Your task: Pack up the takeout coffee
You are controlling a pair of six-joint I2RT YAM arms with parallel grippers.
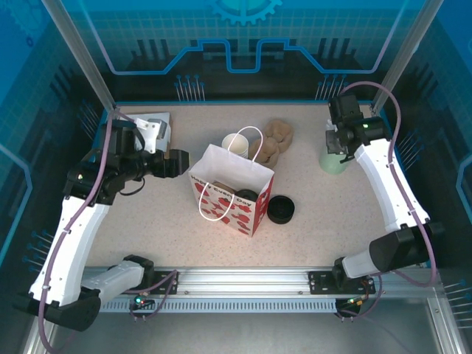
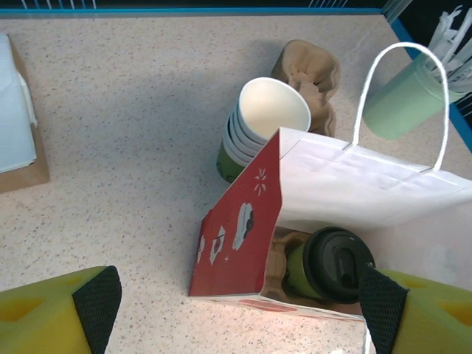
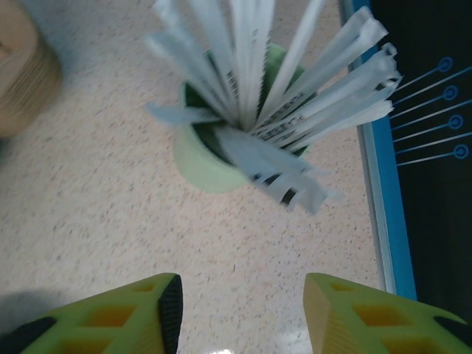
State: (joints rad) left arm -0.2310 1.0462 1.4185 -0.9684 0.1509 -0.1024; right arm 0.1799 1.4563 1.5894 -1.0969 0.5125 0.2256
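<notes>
Packing appears nearly complete. The takeout coffee, a green paper cup under a black lid (image 2: pixel 328 265), sits in a brown pulp carrier (image 2: pixel 279 262) inside the white paper gift bag with red hearts (image 1: pixel 234 193), mid-frame. The left gripper (image 1: pixel 179 164) is spread wide and empty beside the bag. The right gripper (image 3: pixel 243 310), jaws apart and holding nothing, hovers over the pale mint cup of white sticks (image 3: pixel 203 166); adding a stick is probably what remains. Count: one bag, one lidded cup, one stack of roughly five spare green cups (image 2: pixel 254 125), one black lid pile (image 1: pixel 280 209) and one mint cup.
</notes>
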